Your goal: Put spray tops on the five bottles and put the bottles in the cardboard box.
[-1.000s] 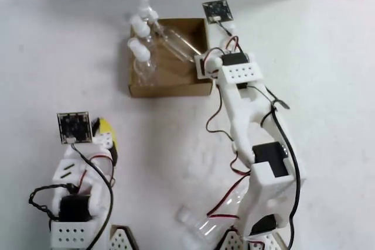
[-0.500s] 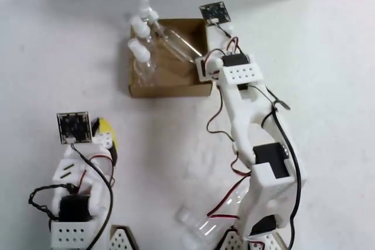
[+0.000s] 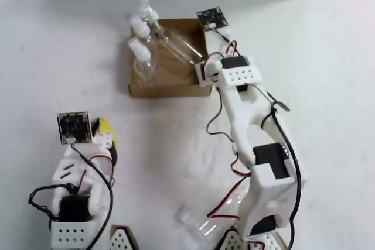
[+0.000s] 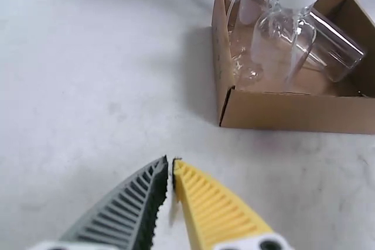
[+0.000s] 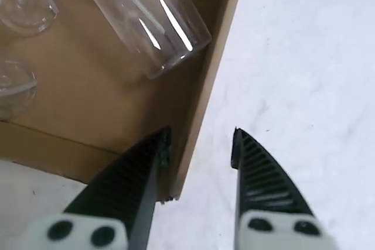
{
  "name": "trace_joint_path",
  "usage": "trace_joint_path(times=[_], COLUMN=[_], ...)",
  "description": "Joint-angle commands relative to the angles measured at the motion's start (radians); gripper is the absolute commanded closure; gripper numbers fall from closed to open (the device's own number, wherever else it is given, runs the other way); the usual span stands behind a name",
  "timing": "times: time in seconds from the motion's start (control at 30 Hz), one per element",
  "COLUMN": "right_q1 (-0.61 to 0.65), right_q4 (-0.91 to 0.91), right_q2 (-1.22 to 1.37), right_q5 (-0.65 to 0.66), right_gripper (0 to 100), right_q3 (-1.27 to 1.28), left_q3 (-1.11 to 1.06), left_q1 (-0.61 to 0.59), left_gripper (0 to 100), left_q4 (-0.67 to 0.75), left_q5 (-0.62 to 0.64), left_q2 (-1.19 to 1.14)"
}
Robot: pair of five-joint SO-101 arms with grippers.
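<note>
The cardboard box (image 3: 170, 89) sits at the far middle of the table. Two clear bottles with white spray tops (image 3: 141, 57) stand along its left side, and a third bottle (image 3: 179, 44) lies slanted across it. My right gripper (image 5: 199, 141) is open, straddling the box's right wall (image 5: 212, 68), one finger inside and one outside. The lying bottle's base (image 5: 146, 21) is just ahead of it. My left gripper (image 4: 171, 167) is shut on nothing, low over the table well short of the box (image 4: 293, 109). Another clear bottle (image 3: 196, 222) lies by the right arm's base.
The right arm (image 3: 246, 103) stretches from the near edge up to the box. The left arm (image 3: 76, 191) is folded at the near left corner. Open white tabletop (image 3: 64, 51) spreads left of the box, with more to its right.
The right arm's wrist has shifted slightly left, closer onto the box's right wall. The left arm and the bottles have not moved.
</note>
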State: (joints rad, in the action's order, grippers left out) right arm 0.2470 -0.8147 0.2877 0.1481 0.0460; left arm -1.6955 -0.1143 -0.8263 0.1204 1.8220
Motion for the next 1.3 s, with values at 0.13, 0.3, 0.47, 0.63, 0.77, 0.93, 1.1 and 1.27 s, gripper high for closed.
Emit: trace_joint_path(times=[0.13,0.3,0.47,0.63,0.77,0.93,1.1,1.27], right_q1=[0.028,0.022,-0.004,-0.035,-0.061,-0.094,-0.116,-0.117], right_q4=[-0.002,-0.001,-0.018,-0.162,-0.259,-0.314,-0.363,-0.429], right_q2=[-0.024,0.039,0.042,0.044,0.044,0.044,0.042,0.012], right_q5=[0.006,0.006,0.006,0.015,0.091,0.130,0.135,0.135], right_gripper=[95.4,95.0,98.2,98.4,98.4,98.4,98.3,98.3], right_q3=[-0.025,-0.038,-0.061,-0.143,-0.186,-0.187,-0.183,-0.176], left_q3=[0.003,0.003,0.003,0.003,0.003,0.003,0.003,0.003], left_q1=[-0.007,-0.007,-0.007,-0.033,-0.033,-0.033,-0.033,-0.033], left_gripper=[98,98,98,98,98,98,98,98], left_q4=[0.038,0.038,0.038,0.040,0.040,0.040,0.040,0.040], left_q5=[-0.011,-0.011,-0.011,-0.011,-0.011,-0.011,-0.011,-0.011], left_q2=[0.007,0.007,0.007,0.007,0.007,0.007,0.007,0.007])
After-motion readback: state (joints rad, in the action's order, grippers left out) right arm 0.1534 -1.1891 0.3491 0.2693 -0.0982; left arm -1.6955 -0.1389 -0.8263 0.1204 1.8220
